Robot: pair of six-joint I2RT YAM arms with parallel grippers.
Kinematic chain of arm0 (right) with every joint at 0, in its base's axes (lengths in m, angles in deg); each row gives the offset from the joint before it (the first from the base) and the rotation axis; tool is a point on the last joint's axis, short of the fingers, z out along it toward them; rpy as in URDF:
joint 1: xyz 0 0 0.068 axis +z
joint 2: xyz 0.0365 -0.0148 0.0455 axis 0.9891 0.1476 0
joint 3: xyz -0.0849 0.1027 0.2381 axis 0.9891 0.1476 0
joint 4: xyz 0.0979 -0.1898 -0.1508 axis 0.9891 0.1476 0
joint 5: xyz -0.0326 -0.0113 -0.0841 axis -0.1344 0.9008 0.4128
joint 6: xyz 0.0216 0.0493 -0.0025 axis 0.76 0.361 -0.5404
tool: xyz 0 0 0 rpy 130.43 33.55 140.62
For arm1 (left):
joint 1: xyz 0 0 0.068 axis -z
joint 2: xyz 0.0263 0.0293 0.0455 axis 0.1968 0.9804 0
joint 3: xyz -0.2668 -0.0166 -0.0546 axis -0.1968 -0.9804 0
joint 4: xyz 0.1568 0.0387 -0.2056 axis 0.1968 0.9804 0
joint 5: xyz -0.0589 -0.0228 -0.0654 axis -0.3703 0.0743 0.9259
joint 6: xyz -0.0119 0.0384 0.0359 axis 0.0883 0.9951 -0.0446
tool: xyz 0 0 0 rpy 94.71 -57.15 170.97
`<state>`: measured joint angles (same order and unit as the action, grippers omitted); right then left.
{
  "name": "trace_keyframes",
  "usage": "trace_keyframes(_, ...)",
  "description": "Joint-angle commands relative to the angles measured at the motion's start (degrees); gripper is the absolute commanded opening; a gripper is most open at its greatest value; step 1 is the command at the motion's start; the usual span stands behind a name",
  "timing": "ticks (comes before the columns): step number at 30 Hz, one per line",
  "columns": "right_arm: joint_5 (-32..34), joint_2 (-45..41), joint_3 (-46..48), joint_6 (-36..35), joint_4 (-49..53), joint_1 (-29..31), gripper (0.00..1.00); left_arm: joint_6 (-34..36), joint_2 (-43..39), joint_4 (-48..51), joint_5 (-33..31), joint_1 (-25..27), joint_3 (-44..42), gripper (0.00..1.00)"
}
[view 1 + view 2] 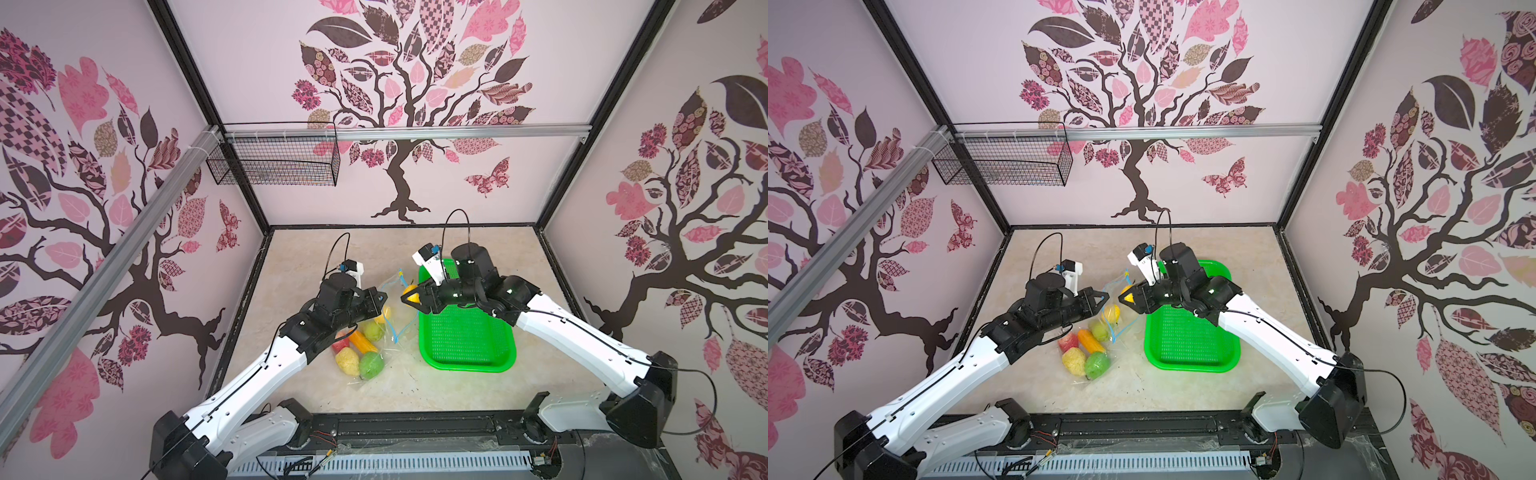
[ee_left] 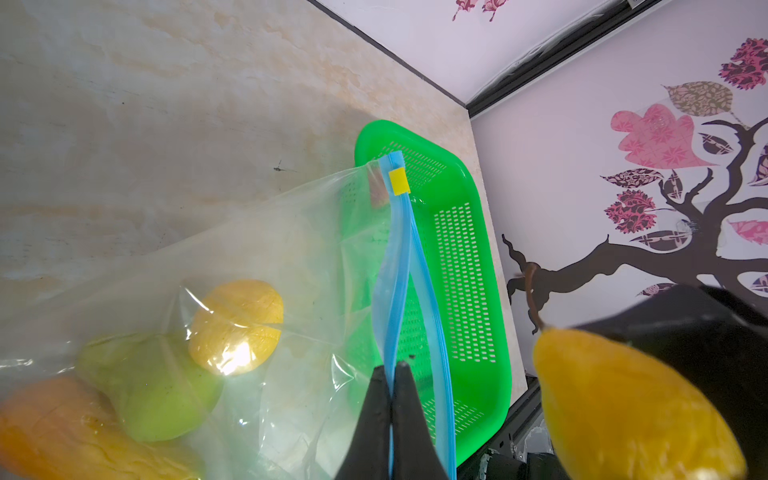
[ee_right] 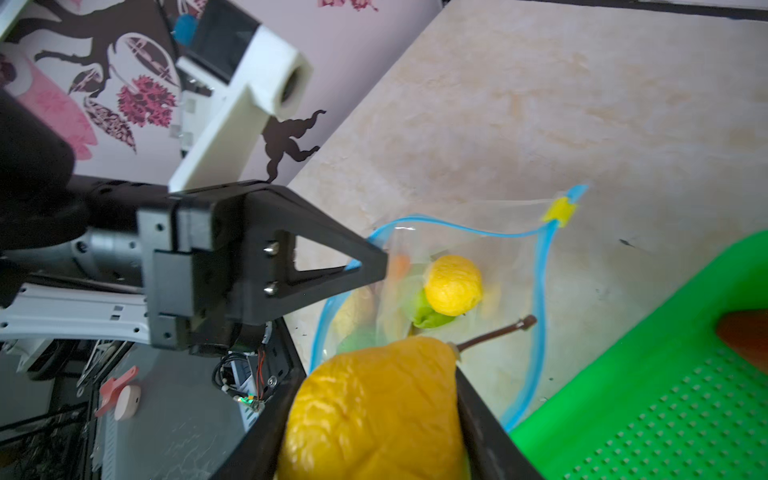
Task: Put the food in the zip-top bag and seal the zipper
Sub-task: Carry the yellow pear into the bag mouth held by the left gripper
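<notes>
The clear zip-top bag (image 1: 376,338) lies on the table between my arms, holding several food pieces: a lemon (image 3: 453,284), a carrot (image 1: 360,338), a bumpy yellow piece (image 1: 347,360) and green fruit (image 1: 371,365). My left gripper (image 2: 392,368) is shut on one side of the light-blue zipper (image 2: 401,266) and holds the mouth up and open. The yellow slider (image 2: 399,181) sits at the far end of the strip. My right gripper (image 3: 376,415) is shut on a yellow pear-like fruit (image 2: 623,407) with a brown stem, just above the open mouth.
The green mesh basket (image 1: 469,349) stands right of the bag, under my right arm. A reddish-orange piece (image 3: 744,336) shows in it at the right wrist view's edge. A black wire basket (image 1: 274,166) hangs on the back wall.
</notes>
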<state>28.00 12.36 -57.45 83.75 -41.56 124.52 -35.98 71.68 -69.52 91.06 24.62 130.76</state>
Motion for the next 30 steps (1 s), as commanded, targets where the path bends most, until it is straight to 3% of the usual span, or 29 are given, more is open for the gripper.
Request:
trace_keyframes(1,-0.76,2.53,0.4,1.68,-1.82,2.0,0.48,0.88,-1.8,1.0,0.08,-0.26,0.32,0.0)
trace_keyframes(13,0.41,8.21,4.97,3.81,-7.32,3.4,0.47,1.04,-0.65,1.36,1.08,-0.02,1.41,0.0)
trace_keyframes(22,8.37,12.95,5.18,3.49,-6.97,4.16,0.49,0.56,0.84,1.34,1.03,0.68,2.43,0.0)
trace_keyframes(28,8.99,13.88,5.47,4.55,-7.6,5.08,0.55,-0.06,1.25,0.75,0.98,0.69,2.41,0.0)
trace_keyframes(30,8.91,13.86,5.45,4.94,-7.81,5.16,0.62,-0.15,1.04,0.77,0.93,0.73,2.43,0.0)
